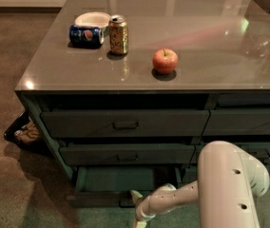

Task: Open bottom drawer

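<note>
Some opening achieved: slim, dark grey-green bottom drawer (116,178) juts out, teal floor exposed; pale gripper (137,207) at its front centre, grasp indiscernible; further pulling probably remains.

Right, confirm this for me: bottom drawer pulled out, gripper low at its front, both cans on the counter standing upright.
Not quite. Only the gold can stands upright; the blue can lies on its side on the counter, as the camera view shows. The rest holds: the bottom drawer is pulled out and the gripper is low at its front.
</note>
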